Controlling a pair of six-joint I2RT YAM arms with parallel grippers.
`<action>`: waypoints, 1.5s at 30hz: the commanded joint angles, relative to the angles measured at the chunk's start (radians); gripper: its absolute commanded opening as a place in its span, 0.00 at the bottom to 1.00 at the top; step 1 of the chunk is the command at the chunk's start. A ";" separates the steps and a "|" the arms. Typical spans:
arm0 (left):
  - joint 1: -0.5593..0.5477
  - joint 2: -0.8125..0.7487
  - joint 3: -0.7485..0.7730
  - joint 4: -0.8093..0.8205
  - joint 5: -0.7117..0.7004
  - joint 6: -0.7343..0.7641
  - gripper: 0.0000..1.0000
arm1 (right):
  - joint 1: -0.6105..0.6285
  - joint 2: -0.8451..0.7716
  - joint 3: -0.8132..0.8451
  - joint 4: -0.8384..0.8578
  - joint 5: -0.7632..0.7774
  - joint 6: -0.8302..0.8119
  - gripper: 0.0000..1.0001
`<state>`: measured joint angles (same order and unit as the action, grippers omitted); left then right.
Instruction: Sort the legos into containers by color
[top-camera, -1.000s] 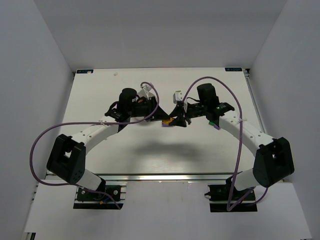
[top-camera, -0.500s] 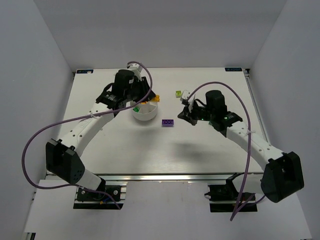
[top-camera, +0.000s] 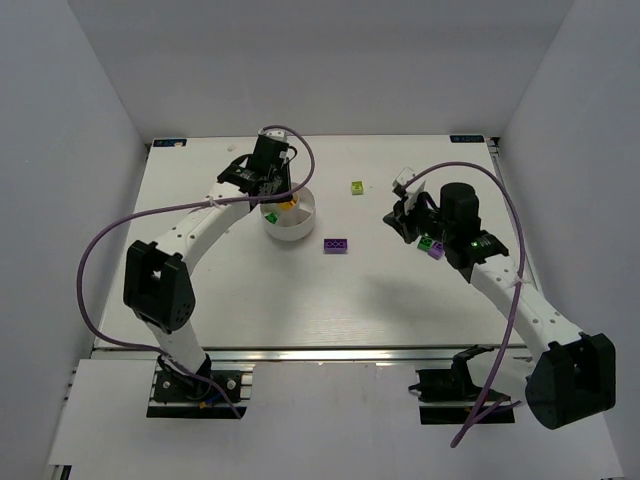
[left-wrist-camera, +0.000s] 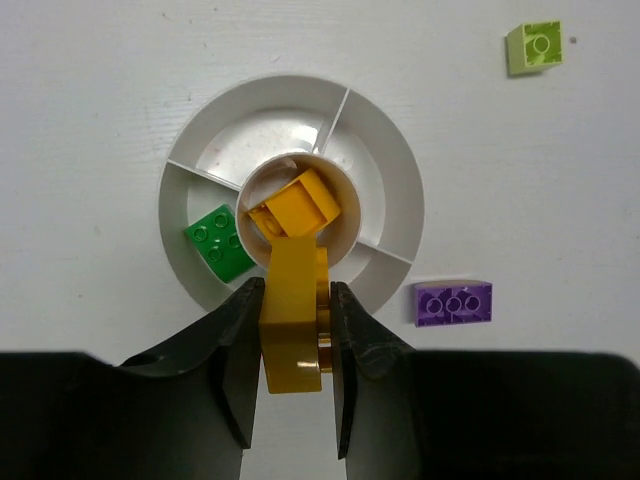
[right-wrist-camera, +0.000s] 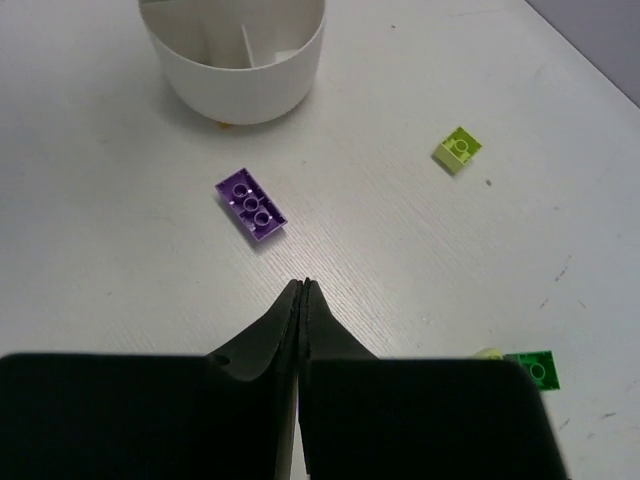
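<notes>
My left gripper (left-wrist-camera: 292, 290) is shut on a yellow lego (left-wrist-camera: 290, 335), held on edge over the near rim of the round white dish (left-wrist-camera: 400, 200) with its containers. Another yellow lego (left-wrist-camera: 300, 203) lies in the central well, and a dark green one (left-wrist-camera: 222, 242) in the left wedge. From above, the left gripper (top-camera: 277, 200) hangs over the dish (top-camera: 300, 225). A purple lego (top-camera: 336, 244) (right-wrist-camera: 252, 204) and a lime one (top-camera: 356, 187) (right-wrist-camera: 458, 150) lie on the table. My right gripper (top-camera: 396, 218) (right-wrist-camera: 303, 285) is shut and holds nothing, right of the purple lego.
A dark green lego (right-wrist-camera: 533, 368) and a lime one (right-wrist-camera: 487, 353) lie close to the right wrist; from above, green and purple pieces (top-camera: 430, 246) show by the right forearm. Purple cables loop over both arms. Grey walls box the table.
The two grippers, close together at mid-table a second ago, have parted. The left one carried the yellow lego over the dish; the right one shut and drew back right, the purple lego left on the table.
</notes>
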<state>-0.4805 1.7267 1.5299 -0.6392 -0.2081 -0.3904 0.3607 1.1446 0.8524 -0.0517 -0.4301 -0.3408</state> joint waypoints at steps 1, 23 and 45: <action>0.002 -0.001 0.062 -0.031 -0.068 0.030 0.00 | -0.025 -0.031 -0.021 0.039 -0.004 0.034 0.00; 0.002 -0.001 0.070 0.070 -0.048 0.036 0.00 | -0.117 -0.036 -0.052 0.073 -0.099 0.057 0.00; 0.002 0.062 0.062 0.087 -0.036 0.054 0.61 | -0.151 -0.017 -0.044 0.058 -0.139 0.065 0.14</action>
<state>-0.4805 1.8122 1.5856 -0.5663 -0.2523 -0.3412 0.2195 1.1263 0.8028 -0.0227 -0.5449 -0.2836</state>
